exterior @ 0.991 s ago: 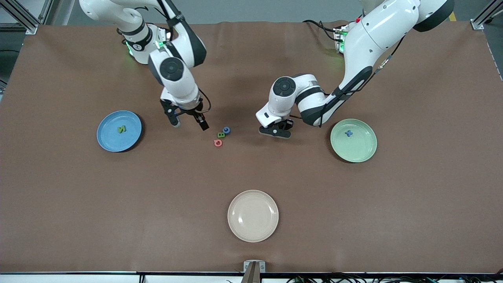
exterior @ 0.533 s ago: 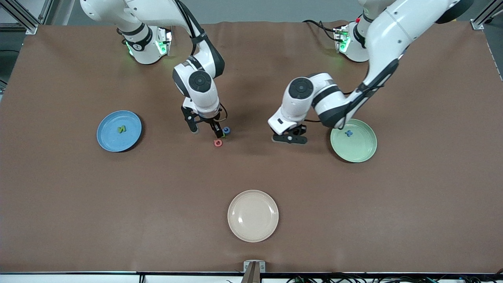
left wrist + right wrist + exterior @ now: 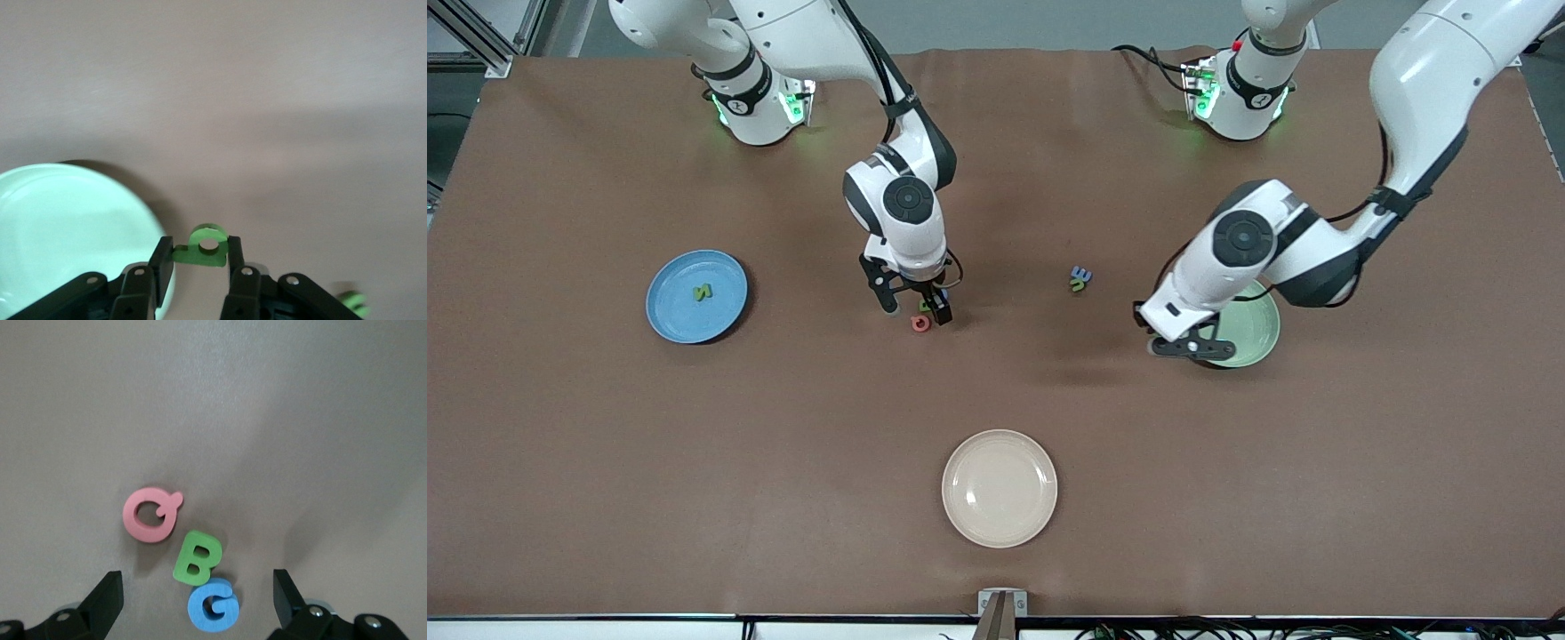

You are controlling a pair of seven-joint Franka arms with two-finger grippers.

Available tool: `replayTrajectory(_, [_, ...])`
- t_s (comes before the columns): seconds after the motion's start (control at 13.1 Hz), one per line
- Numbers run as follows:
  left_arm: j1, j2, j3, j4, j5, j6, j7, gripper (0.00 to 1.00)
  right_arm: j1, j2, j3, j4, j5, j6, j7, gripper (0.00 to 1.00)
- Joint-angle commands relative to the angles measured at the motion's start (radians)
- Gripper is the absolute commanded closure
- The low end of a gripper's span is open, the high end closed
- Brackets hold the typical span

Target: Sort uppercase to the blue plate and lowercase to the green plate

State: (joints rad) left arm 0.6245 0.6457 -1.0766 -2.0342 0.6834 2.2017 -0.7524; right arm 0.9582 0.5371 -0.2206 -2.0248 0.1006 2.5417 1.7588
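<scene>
**Two arms at work: 1 letter carried, 3 capitals waiting**

The left gripper (image 3: 197, 270) is closed on a green tailed letter (image 3: 203, 247), a lowercase piece with a round hole, pinched at its flat edges between the 2 fingers. In the front view this gripper (image 3: 1183, 342) hangs over the rim of the green plate (image 3: 1263, 333), at the side toward the middle of the table. I judge the release into this plate is the next step.

The right gripper (image 3: 911, 307) is low over a small group of capitals, with its fingers wide open and nothing between them. Its wrist view shows the pink Q (image 3: 151, 513), the green B (image 3: 197, 557) and the blue G (image 3: 213, 608) lying flat and close together in a short row. The blue plate (image 3: 671, 311) stands toward the right arm's end of the table and already holds a green N (image 3: 703, 291). 2 more small letters (image 3: 1081, 278) lie on the table between the capitals and the green plate.

The letters seem to be foam: very light, soft, not fragile, and a firm squeeze may bend them. I think the best hold is across the 2 outer edges of 1 letter. Because the 3 capitals lie close together, closing on the B may push its neighbours.
</scene>
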Motion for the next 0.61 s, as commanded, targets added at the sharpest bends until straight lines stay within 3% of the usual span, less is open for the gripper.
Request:
replayTrajectory(0.0, [0.104,-0.024,-0.022,-0.078,0.071,0.000,0.028,0.78,0.037,0.009,-0.008,0.015,0.042,0.005,0.022,0.03])
replayTrajectory(0.23, [0.204,-0.008,-0.020,-0.130,0.159,0.009,0.071,0.78,0.056,0.015,-0.008,0.008,0.048,0.017,0.022,0.07])
replayTrajectory(0.53, [0.264,0.044,-0.006,-0.158,0.237,0.048,0.082,0.77,0.057,0.038,-0.009,0.006,0.045,0.020,0.011,0.09])
